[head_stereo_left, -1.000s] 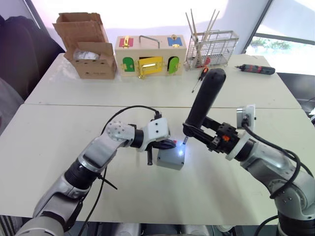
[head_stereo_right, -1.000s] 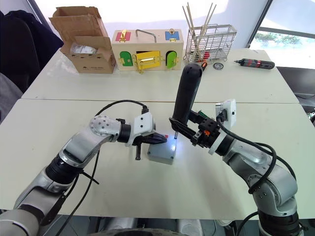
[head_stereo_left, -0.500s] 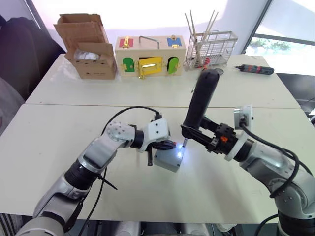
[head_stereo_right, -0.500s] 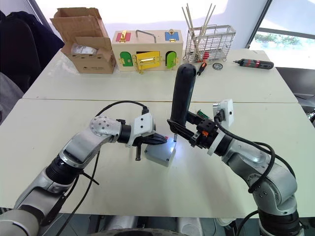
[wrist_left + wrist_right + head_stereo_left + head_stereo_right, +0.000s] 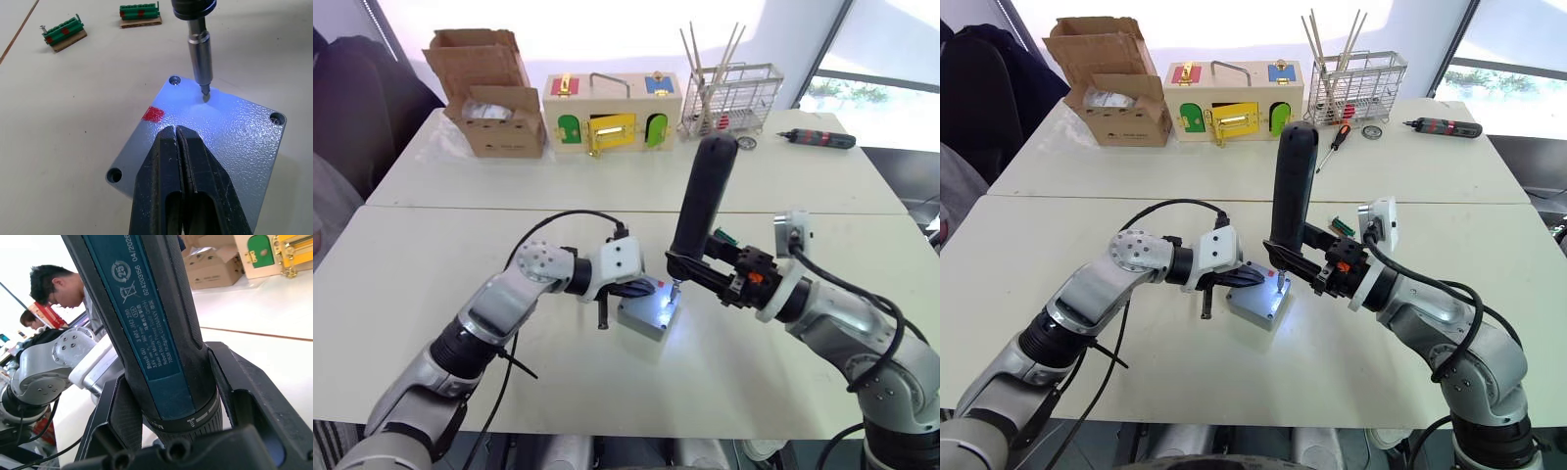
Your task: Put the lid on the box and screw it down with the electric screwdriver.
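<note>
The flat square grey plastic lid [image 5: 215, 142] sits on the small grey plastic box [image 5: 644, 318], which rests on the white desk [image 5: 421, 284] in front of the wooden box with coloured doors [image 5: 612, 110]. The left pincer [image 5: 177, 134], fingers pressed together with nothing between them, lies on the lid near the box's red mark [image 5: 153, 114]. The right pincer [image 5: 700, 266] is clamped around the thick black cylindrical electric screwdriver [image 5: 701, 201], held nearly upright, its thin metal bit [image 5: 204, 81] tipped onto the lit lid beside a corner screw hole [image 5: 174, 81].
</note>
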You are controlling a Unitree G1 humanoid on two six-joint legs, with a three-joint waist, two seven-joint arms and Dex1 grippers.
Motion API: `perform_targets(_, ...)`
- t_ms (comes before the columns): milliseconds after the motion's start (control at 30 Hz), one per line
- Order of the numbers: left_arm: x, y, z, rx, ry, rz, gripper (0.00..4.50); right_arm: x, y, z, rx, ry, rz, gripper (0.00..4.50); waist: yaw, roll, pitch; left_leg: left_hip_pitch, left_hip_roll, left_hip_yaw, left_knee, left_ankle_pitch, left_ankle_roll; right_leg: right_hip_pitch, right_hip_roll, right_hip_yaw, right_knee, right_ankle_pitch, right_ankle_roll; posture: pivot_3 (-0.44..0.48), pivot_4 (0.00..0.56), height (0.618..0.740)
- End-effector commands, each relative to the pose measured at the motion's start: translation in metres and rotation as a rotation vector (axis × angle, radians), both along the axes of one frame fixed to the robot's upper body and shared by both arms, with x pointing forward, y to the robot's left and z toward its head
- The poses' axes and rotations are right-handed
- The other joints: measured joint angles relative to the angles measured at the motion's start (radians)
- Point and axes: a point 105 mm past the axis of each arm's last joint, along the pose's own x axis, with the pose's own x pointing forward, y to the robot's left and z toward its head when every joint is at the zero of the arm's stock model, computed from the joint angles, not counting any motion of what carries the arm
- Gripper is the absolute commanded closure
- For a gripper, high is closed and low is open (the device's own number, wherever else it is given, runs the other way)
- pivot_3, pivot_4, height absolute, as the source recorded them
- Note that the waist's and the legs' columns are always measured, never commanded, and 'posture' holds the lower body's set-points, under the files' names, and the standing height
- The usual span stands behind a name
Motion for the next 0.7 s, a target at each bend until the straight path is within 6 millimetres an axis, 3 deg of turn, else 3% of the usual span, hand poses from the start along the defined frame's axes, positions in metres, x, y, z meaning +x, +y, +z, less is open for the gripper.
perform_targets(33, -0.002, 0.012, -0.029, 0.090, 0.087, 0.050, 4.50, -0.006, 0.002, 0.016, 0.025, -0.080, 0.022, 2.67, 0.001, 0.000, 0.000, 0.000, 0.000, 0.000, 0.000, 0.000, 0.000, 0.000, 0.000, 0.000, 0.000, 0.000, 0.000, 0.000, 0.150, 0.735)
perform_targets(400, -0.013, 0.021, -0.018, 0.057, 0.103, 0.037, 4.50, 0.007, -0.023, 0.046, 0.080, -0.155, -0.091, 2.67, 0.000, 0.002, 0.005, -0.001, 0.000, 0.000, -0.001, 0.000, 0.000, -0.002, 0.000, 0.000, 0.001, 0.000, 0.000, 0.000, 0.150, 0.735)
perform_targets(700, -0.012, 0.015, -0.019, 0.044, 0.106, 0.046, 4.50, 0.002, -0.016, 0.032, 0.057, -0.108, -0.068, 2.67, 0.002, 0.002, 0.006, -0.001, 0.000, 0.000, 0.000, 0.000, 0.000, -0.002, 0.000, 0.000, 0.001, 0.000, 0.000, 0.000, 0.150, 0.735)
